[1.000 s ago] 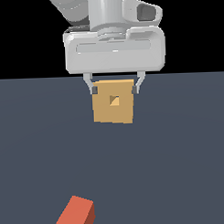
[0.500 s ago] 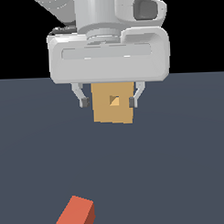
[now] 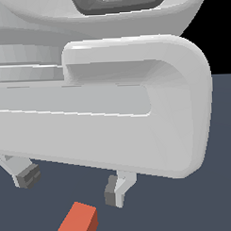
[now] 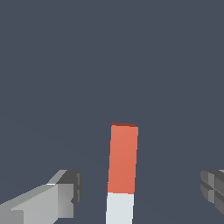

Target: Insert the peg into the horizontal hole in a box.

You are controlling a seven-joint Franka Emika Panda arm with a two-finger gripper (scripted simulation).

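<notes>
Red-orange peg [image 4: 123, 158] lies on the floor between my wide-open, empty gripper's [image 4: 142, 192] fingers [image 4: 65, 194], nearer one than the other. Closing off-centre could nudge it askew; the box is out of sight.

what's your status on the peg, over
Tool open, empty, fingers either side of the peg, not touching. Peg flat on floor. Box out of view. Nothing in the way.

Long, slim matte peg [image 4: 122, 159]: red-orange on the end beyond the jaws, white on the end between them. Gripper [image 3: 70, 185]: pale grey body, dark grey fingertip pads [image 3: 112, 193]. Plain slate-blue floor [image 4: 109, 61].
</notes>
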